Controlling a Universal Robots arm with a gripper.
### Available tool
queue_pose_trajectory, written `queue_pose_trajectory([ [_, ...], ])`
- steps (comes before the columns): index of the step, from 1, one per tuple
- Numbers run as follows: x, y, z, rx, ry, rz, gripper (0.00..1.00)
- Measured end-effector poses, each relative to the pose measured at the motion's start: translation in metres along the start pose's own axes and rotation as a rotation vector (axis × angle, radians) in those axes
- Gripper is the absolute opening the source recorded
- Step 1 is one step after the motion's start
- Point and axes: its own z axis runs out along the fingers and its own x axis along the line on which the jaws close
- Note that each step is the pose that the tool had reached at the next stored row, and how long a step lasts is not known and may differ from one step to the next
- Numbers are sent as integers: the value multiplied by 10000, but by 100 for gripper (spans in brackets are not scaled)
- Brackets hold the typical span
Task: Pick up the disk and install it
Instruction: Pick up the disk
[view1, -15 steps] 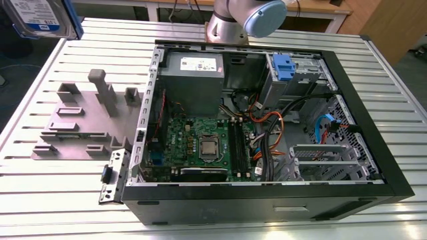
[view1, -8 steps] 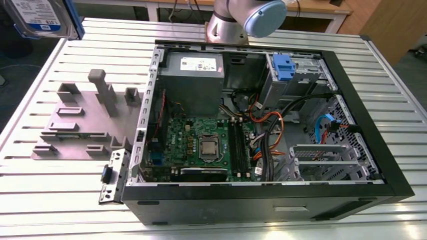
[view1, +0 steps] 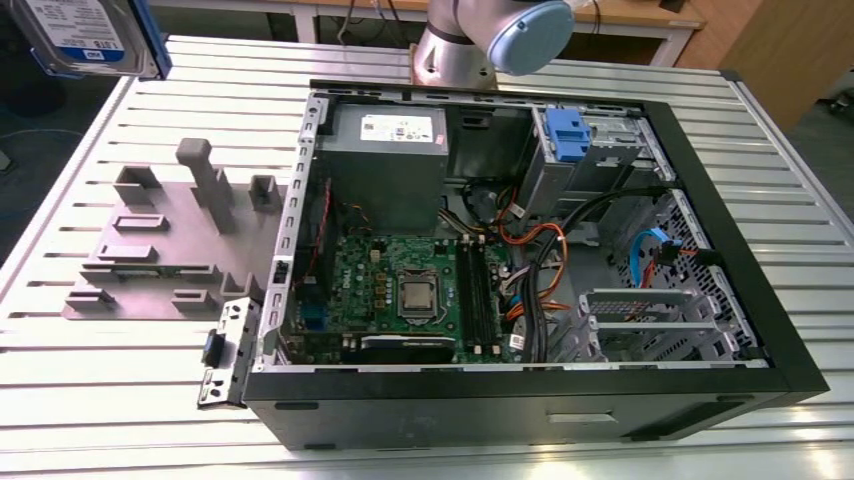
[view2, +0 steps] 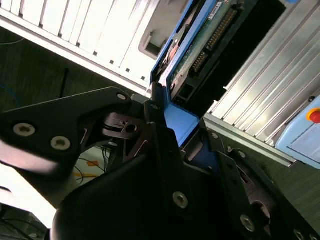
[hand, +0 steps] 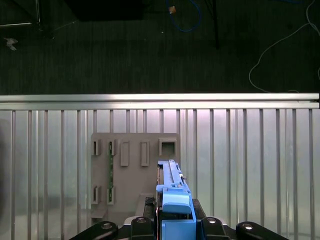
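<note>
1. A slatted metal table (view1: 120, 400) carries everything. In the first wrist view it ends at an edge with dark floor beyond. The held part hangs near that side, so a drop here could send it off the table.
2. An open black computer case (view1: 534, 400) lies on its side in the middle, with its inside facing up. The drive bay is in the near corner on the exterior view's right, well apart from the held part. A carry over the case wall risks a knock against the rim.
3. The robot arm (view1: 461, 50) rises behind the case.
4. A grey holder (view1: 160, 250) with upright posts stands just beside the case, on the exterior view's left. A low pass could catch a post.
5. The disk (view1: 80, 35) hangs in the air at the exterior view's upper left, clear of the table. The first wrist view shows it edge-on, with the holder below it.
6. The gripper (view2: 185, 132) is clamped narrowly on one end of the disk's blue plastic frame. That frame probably flexes, so the disk could tilt or slip and enter the bay crooked.
7. Loose cables (view1: 534, 245) lie near the bay and could snag a corner.
8. A small blue clip (view1: 567, 135) sits on the other drive cage, away from the bay.
</note>
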Motion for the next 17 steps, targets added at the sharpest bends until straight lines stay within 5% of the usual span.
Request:
queue_pose_trajectory([
  [17,-1,-41,0,0,0,0,36],
])
